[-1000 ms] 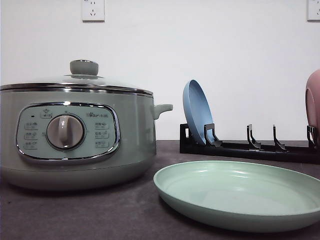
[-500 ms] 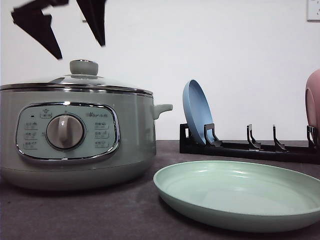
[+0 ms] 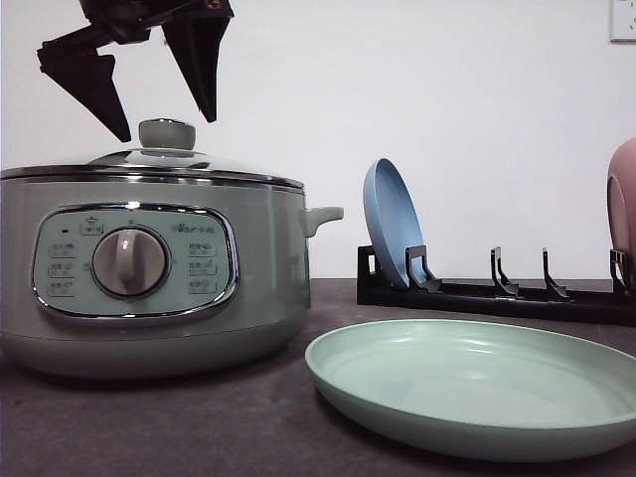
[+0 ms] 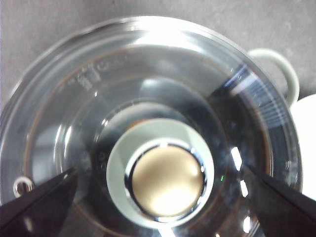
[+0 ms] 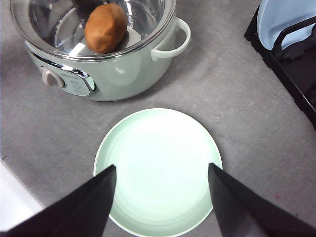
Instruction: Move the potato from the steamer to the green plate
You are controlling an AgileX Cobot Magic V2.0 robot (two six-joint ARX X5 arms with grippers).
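One potato [image 5: 105,27] sits inside the big steamer [image 3: 149,268], seen through the glass lid [image 3: 149,159] from the right wrist view. The lid is on the pot. From the front the potato is hidden by the pot's wall. The green plate [image 3: 477,383] lies flat on the dark table [image 3: 199,427] just beside the steamer, and it has nothing in it. Its right edge is cut off in the front view. Behind it a black rack [image 3: 497,293] holds a blue plate [image 3: 393,224] standing on its edge. A pink dish [image 3: 623,209] at the far right is mostly cut off. The left gripper [image 3: 159,114] hangs just above the lid knob [image 3: 167,133], jaws spread wide with one finger on each side. The right gripper [image 5: 160,170] hangs over the green plate, jaws about half open, holding nothing.
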